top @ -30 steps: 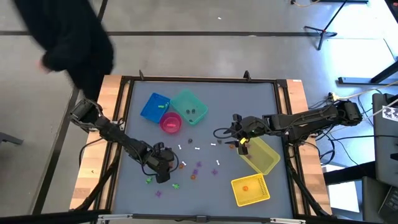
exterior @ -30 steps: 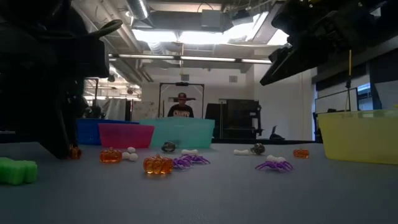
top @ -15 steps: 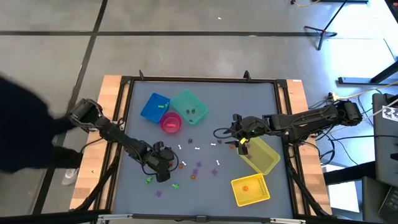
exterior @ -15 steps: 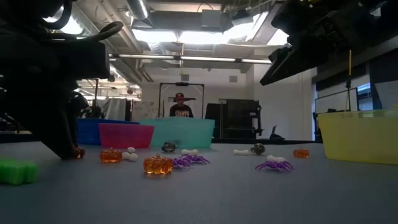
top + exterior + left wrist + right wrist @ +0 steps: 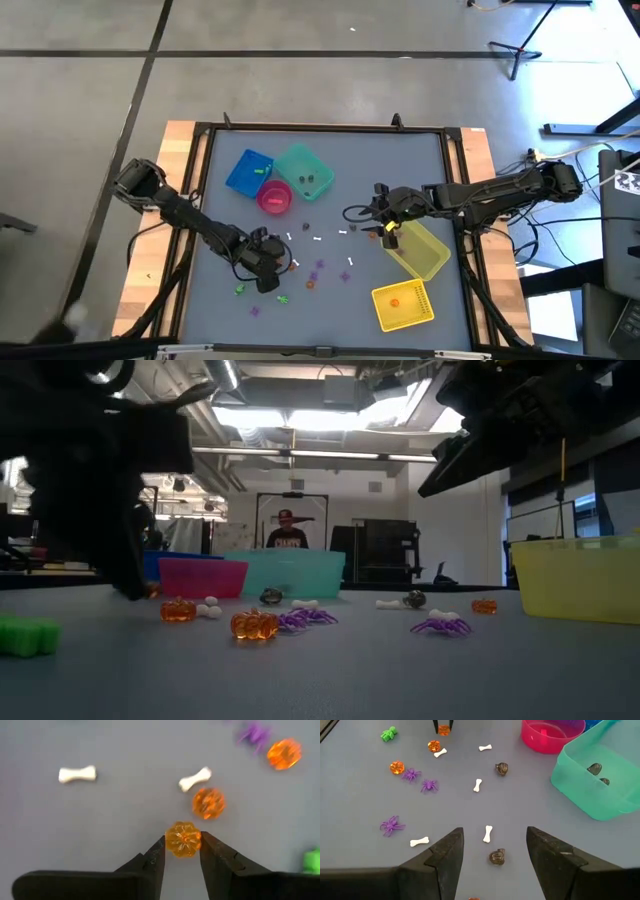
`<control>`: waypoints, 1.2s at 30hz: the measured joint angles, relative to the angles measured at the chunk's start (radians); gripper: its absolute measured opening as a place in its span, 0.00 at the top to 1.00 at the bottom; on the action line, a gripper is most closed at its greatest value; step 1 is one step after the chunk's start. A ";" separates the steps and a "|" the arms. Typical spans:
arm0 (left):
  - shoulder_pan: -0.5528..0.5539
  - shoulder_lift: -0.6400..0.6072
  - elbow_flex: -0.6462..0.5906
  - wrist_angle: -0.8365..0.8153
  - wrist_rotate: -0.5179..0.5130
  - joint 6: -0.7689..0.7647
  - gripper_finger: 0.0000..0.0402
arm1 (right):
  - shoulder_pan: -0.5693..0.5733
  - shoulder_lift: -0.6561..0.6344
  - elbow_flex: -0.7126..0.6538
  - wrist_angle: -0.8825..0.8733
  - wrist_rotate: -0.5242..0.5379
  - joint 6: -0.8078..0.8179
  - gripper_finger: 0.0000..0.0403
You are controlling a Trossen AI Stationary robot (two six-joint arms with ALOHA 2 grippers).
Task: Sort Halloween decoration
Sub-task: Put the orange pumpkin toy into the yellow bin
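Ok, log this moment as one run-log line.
left gripper: shut on orange pumpkin, just above the table | right gripper: open, above white bone

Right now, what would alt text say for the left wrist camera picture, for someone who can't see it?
The left gripper has its two dark fingers closed around a small orange pumpkin just above the grey table. Just beyond lie a second orange pumpkin, two white bones and, farther off, a purple spider.
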 joint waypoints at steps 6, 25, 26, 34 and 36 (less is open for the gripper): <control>0.032 -0.001 0.052 0.001 -0.004 0.000 0.78 | 0.000 0.000 0.000 0.040 -0.007 -0.004 0.46; 0.255 -0.004 0.140 0.438 0.176 0.000 0.78 | 0.001 0.000 0.000 0.335 -0.258 -0.470 0.46; 0.268 -0.004 0.140 0.468 0.190 0.000 0.78 | 0.001 0.000 0.000 0.344 -0.263 -0.484 0.46; 0.348 -0.004 0.140 0.640 0.284 -0.002 0.78 | 0.001 0.000 0.000 0.389 -0.264 -0.623 0.46; 0.361 -0.004 0.140 0.669 0.298 -0.003 0.78 | 0.001 0.000 0.000 0.417 -0.264 -0.632 0.46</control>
